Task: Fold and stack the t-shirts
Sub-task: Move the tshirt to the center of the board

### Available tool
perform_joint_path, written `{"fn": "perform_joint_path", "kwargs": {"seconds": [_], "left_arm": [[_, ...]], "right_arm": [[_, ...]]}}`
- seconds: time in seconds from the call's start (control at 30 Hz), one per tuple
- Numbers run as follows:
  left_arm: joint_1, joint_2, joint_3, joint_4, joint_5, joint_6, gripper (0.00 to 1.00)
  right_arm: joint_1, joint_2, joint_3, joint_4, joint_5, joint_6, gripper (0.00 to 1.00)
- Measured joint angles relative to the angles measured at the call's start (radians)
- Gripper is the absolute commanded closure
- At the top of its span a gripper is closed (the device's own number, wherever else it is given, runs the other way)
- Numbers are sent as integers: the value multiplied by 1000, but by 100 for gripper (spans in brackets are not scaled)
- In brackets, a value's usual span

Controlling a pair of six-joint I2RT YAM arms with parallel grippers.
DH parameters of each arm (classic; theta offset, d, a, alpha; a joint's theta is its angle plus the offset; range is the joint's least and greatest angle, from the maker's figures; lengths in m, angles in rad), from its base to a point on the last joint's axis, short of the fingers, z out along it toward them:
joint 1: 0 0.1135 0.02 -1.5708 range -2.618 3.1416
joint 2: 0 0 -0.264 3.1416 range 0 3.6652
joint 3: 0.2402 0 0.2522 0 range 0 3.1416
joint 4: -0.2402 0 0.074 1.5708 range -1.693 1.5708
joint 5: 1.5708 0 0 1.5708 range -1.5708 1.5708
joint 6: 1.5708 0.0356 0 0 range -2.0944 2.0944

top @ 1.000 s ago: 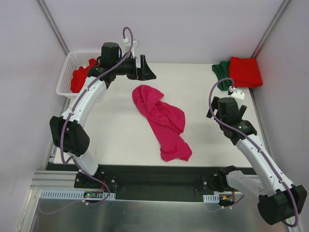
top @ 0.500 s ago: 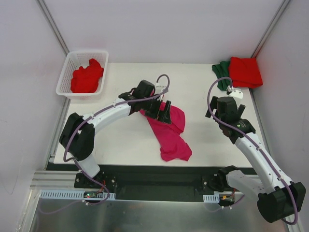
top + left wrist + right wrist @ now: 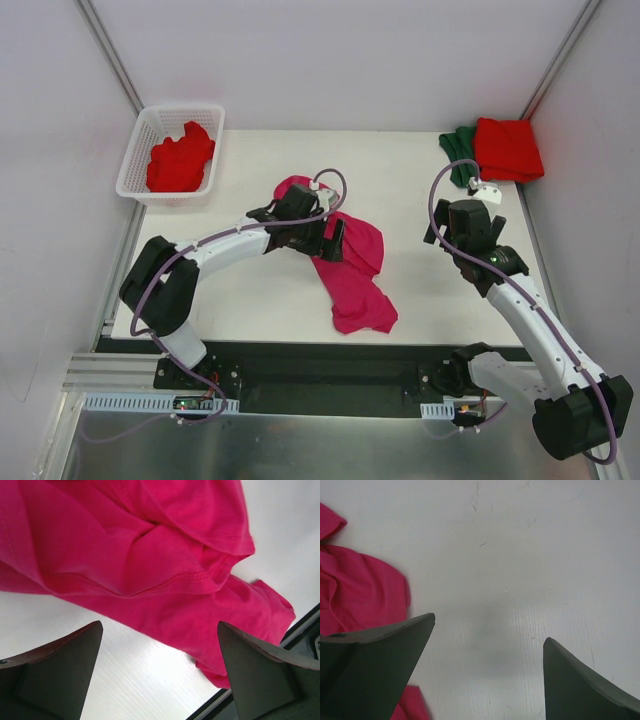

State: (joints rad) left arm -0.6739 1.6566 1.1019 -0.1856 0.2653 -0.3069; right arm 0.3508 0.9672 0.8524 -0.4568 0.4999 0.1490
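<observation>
L hand (image 3: pixel 159 630) spread wide, empty, low over pink shirt (image 3: pixel 350 265), which lay crumpled just beneath/ahead on surface (image 3: pixel 240 290) | R hand (image 3: pixel 487 630) wide, empty, shirt edge at its side | risk: pinch on bunched folds could catch several layers & drag the heap, not spread it

A robotics lab test cell — a white table (image 3: pixel 250 290) boxed in by plain white panels (image 3: pixel 350 60) on aluminium posts (image 3: pixel 108 60). A left arm (image 3: pixel 225 243) and a right arm (image 3: pixel 530 305), white and black, are bolted to a black base plate (image 3: pixel 330 372) at the near edge — purple cables (image 3: pixel 433 205) looped along them, a slotted cable duct (image 3: pixel 130 403) below.
</observation>
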Motion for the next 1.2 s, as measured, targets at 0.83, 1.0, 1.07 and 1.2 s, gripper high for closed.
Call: {"fn": "perform_joint_path", "kwargs": {"seconds": [0.83,1.0,1.07,1.2], "left_arm": [[-93,194,101,121,-98,-8,50],[-93,195,102,124,-118,4,94],[-93,194,103,126,-119,9,100],[-93,187,105,116,-120,12,100]], "right_arm": [[0,2,0,-2,-8,-2,4],[0,2,0,-4,-8,-3,4],[0,3,0,-3,-10,-3,4],[0,7,-5,0,-15,-3,4]]}}
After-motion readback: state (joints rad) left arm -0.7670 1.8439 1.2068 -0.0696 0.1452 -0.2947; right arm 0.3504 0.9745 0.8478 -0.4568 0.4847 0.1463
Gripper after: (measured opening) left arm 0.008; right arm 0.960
